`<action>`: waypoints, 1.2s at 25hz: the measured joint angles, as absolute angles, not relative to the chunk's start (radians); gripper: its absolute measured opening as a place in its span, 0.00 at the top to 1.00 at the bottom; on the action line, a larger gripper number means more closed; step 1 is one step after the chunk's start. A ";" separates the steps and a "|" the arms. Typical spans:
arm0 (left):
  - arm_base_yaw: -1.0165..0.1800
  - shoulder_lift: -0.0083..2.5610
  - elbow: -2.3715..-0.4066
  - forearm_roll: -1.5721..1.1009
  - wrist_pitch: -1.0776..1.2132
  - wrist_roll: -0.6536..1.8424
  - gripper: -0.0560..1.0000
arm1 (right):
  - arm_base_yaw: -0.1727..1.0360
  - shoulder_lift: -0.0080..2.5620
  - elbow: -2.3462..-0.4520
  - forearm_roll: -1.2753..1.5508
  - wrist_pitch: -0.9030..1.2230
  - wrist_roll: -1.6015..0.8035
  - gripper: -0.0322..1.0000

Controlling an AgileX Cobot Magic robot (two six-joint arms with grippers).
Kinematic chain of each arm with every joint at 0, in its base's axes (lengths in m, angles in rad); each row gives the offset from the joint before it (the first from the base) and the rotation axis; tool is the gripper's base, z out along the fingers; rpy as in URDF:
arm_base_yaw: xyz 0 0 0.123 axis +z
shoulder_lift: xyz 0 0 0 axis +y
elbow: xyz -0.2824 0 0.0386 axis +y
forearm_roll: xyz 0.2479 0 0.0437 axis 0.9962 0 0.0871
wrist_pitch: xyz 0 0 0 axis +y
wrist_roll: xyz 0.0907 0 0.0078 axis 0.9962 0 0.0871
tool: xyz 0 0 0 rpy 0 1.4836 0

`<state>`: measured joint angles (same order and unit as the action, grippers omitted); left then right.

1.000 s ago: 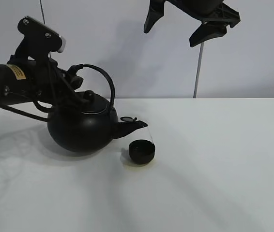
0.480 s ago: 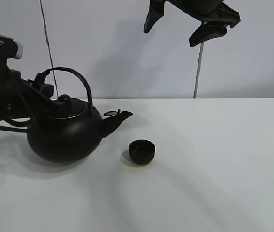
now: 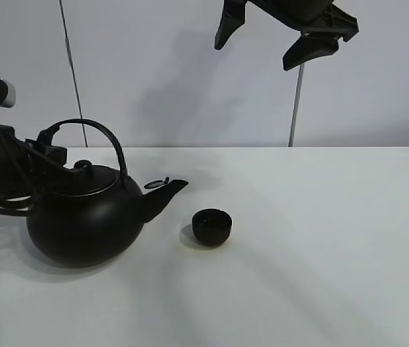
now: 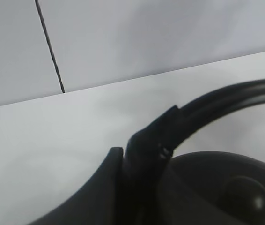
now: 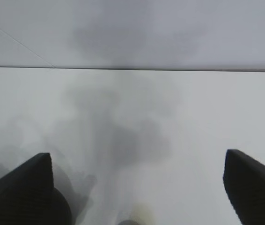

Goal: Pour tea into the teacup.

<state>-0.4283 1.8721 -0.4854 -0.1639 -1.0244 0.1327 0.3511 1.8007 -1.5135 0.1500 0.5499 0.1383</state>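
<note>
The big black kettle stands upright on the white table at the left, its spout pointing right. The small black teacup sits a little right of the spout, apart from it. My left gripper is shut on the kettle's arched handle at its left end. My right gripper hangs high above the table at the top, open and empty. In the right wrist view its two dark fingertips stand wide apart.
A grey wall with a thin dark seam rises behind the table. A thin upright rod stands at the back centre-right. A faint yellowish stain shows under the cup.
My left gripper has carried the kettle left and down, away from the teacup, and levelled it from its pouring tilt. The right gripper has not moved.
</note>
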 joint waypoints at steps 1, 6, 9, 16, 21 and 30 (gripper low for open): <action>-0.428 1.872 -0.485 -0.163 -1.024 0.132 0.85 | 0.351 1.801 -1.514 0.150 0.550 0.138 0.31; -0.428 1.895 -0.485 -0.163 -1.039 0.108 0.85 | 0.351 1.801 -1.514 0.150 0.550 0.138 0.31; -0.428 1.911 -0.485 -0.161 -1.062 0.096 0.85 | 0.351 1.801 -1.514 0.150 0.550 0.138 0.31; -0.428 1.911 -0.486 -0.160 -1.062 0.096 0.85 | 0.351 1.801 -1.514 0.150 0.550 0.138 0.31; -0.428 1.906 -0.491 -0.148 -1.112 0.075 0.69 | 0.351 1.801 -1.514 0.150 0.550 0.138 0.31; -0.428 1.890 -0.443 -0.144 -1.137 0.068 0.55 | 0.351 1.801 -1.514 0.150 0.550 0.138 0.31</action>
